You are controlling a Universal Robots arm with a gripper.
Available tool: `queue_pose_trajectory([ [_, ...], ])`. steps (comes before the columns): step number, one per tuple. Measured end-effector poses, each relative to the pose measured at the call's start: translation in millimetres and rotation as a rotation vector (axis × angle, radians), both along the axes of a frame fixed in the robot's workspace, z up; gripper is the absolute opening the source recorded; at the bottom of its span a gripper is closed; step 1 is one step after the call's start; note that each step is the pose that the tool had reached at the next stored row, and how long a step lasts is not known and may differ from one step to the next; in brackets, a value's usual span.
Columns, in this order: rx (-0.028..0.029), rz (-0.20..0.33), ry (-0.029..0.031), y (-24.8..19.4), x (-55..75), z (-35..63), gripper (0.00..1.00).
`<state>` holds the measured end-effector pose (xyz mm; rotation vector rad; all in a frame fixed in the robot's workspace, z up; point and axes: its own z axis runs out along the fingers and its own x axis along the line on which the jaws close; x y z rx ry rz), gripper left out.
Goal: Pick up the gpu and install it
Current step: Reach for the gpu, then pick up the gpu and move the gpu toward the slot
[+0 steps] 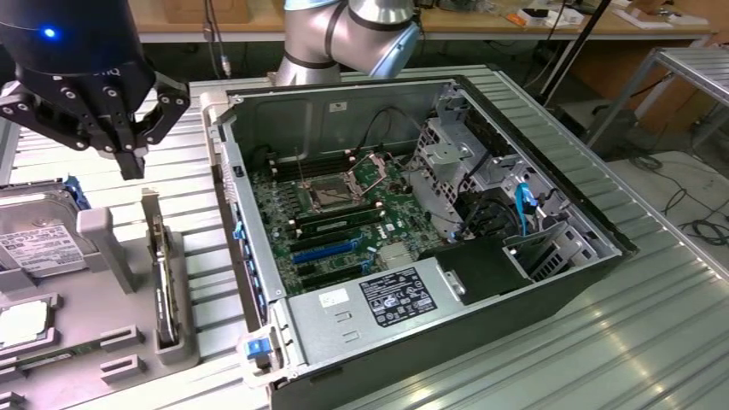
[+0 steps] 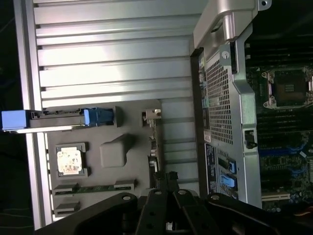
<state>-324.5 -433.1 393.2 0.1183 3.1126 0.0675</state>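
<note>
The gripper [image 1: 131, 161] hangs outside the computer case [image 1: 307, 115], off its wall on the exterior view's left, pointing down with its fingers pressed together (black, with a blue light on the wrist). The arm's silver joint [image 1: 347, 34] stands behind the case.

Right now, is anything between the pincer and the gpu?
Nothing visible. The shut pincer hangs in open air above one end of the gpu, which stands on edge in the grey tray beside the open case. The tray's grey block sits off to the side, not between them.
</note>
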Motion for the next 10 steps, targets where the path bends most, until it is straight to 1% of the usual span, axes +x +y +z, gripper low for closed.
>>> queue_pose_trajectory([
  [3,0.0001,0.0,-0.0001,-6.0,-5.5,-0.2,0.11],
  [10,0.0,0.0,-0.0001,-6.4,-7.1,-0.2,0.11],
])
